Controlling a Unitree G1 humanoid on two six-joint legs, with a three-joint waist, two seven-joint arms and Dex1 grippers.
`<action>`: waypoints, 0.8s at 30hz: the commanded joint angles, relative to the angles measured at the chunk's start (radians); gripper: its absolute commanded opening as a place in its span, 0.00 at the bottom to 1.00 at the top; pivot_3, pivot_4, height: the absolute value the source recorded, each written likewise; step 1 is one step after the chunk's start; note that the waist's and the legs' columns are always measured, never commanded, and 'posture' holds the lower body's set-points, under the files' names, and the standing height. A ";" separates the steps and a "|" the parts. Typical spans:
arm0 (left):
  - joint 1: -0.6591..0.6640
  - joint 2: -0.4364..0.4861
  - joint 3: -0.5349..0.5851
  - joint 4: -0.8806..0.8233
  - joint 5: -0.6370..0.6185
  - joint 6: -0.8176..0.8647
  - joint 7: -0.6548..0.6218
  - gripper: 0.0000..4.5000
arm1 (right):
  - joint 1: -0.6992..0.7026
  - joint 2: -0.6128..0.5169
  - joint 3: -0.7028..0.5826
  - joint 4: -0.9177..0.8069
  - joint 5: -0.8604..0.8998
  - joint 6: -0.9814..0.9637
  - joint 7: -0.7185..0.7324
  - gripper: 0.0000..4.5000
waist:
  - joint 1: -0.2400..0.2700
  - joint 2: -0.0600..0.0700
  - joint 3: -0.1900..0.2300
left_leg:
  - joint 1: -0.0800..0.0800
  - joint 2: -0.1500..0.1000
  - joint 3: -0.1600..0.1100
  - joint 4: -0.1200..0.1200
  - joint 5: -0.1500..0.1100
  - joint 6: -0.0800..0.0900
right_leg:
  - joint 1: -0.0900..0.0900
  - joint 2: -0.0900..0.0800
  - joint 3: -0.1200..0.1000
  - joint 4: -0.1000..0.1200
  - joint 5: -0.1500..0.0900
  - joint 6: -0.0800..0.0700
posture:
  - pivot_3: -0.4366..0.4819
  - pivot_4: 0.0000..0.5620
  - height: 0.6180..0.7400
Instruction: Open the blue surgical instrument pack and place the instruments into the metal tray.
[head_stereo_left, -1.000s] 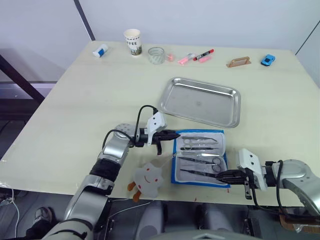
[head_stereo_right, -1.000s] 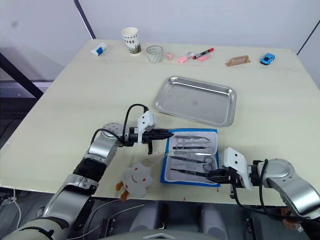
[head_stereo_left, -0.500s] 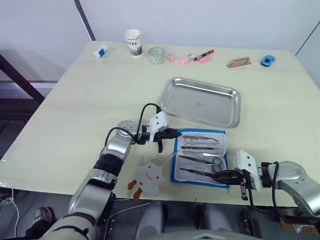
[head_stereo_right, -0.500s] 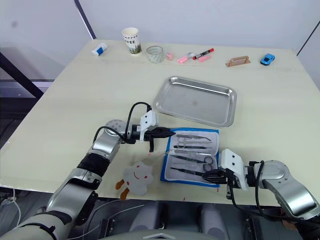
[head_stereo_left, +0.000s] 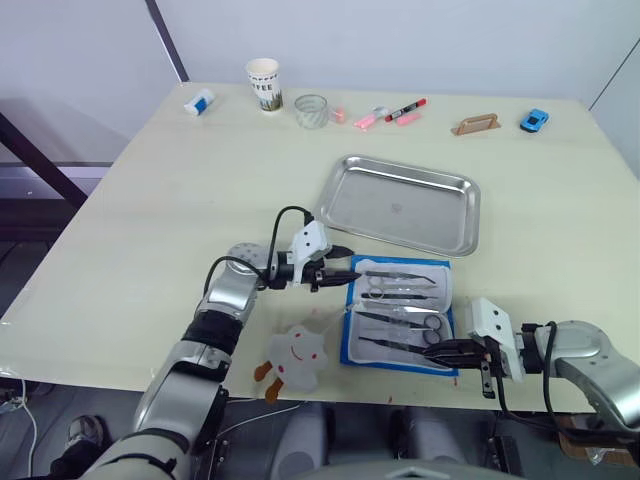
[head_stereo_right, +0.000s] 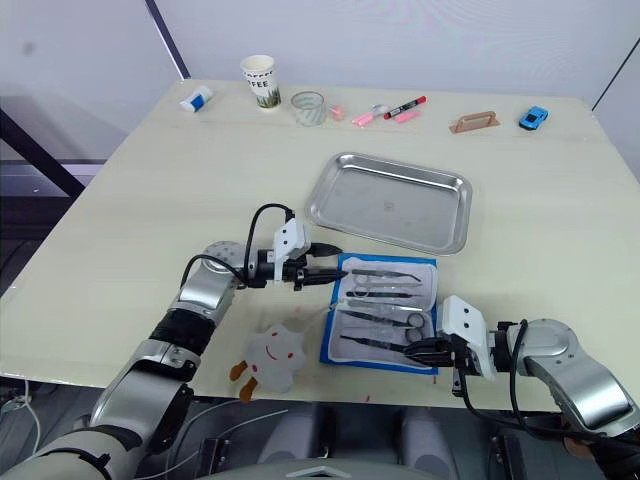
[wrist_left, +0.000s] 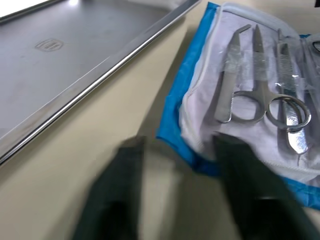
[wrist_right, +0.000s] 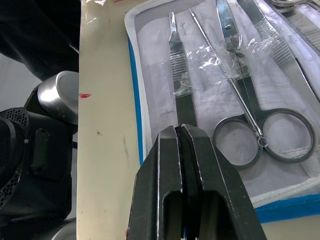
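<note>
Steel tweezers (wrist_right: 176, 65) run lengthwise straight ahead of the right gripper (wrist_right: 181, 131) (fingers pressed together, empty); left gripper (wrist_left: 175, 150) gapes.

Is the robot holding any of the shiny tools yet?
The right gripper is pinched shut, empty, at the handle end of a flat tool in the pack; the left gripper holds nothing.

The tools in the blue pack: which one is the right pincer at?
The flat handle nearest the pack's near edge. The right pincer is shut, empty, at its end. The ring-handled scissors beside it are untouched.
</note>
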 joint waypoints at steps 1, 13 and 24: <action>0.036 0.015 0.001 -0.055 -0.015 0.007 -0.027 0.99 | 0.000 0.003 -0.013 -0.009 0.014 0.028 -0.008 0.00 | 0.000 0.000 0.000 | 0.000 0.000 0.000 0.000 0.000 0.000 | 0.000 0.000 0.000 0.000 0.000 0.000 | 0.48 0.27 1.00; 0.237 0.129 0.190 -0.389 -0.315 0.234 -0.108 0.99 | -0.002 0.003 -0.071 -0.068 0.088 0.048 -0.008 0.00 | -0.001 0.000 0.001 | -0.001 0.003 0.000 0.000 0.000 0.000 | -0.001 0.000 0.000 0.000 0.000 0.000 | 0.48 0.27 1.00; 0.388 0.326 0.374 -0.544 -0.576 0.371 -0.319 1.00 | 0.030 0.006 -0.207 -0.174 0.198 0.050 -0.038 0.47 | 0.001 0.001 0.001 | -0.001 0.003 0.000 -0.001 0.000 0.000 | -0.001 -0.001 0.000 0.000 0.000 0.000 | 0.48 0.27 1.00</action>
